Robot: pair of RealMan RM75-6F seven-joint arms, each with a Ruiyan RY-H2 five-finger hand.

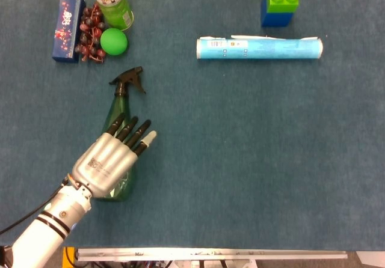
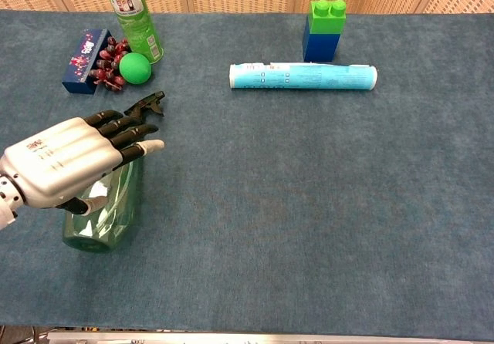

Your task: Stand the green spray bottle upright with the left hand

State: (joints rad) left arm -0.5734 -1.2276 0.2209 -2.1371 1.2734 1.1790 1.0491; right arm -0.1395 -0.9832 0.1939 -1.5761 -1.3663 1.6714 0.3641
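The green spray bottle point(image 1: 122, 107) lies on the blue cloth at the left, its black trigger head point(image 1: 129, 80) pointing away from me and its base near the front edge. In the chest view the clear green body point(image 2: 117, 199) shows below my left hand point(image 2: 68, 163). The left hand point(image 1: 110, 160) lies across the bottle's body with its fingers stretched out on top. Its thumb point(image 2: 83, 204) sits against the bottle's near side. No closed hold is visible. My right hand is in neither view.
Behind the bottle at the far left stand a tall green can point(image 1: 109, 1), a green ball point(image 1: 113, 41), dark grapes point(image 1: 90, 32) and a blue box point(image 1: 66, 27). A blue-white tube point(image 1: 258, 47) lies at centre back, and a green-and-blue block point(image 1: 280, 3) stands behind it.
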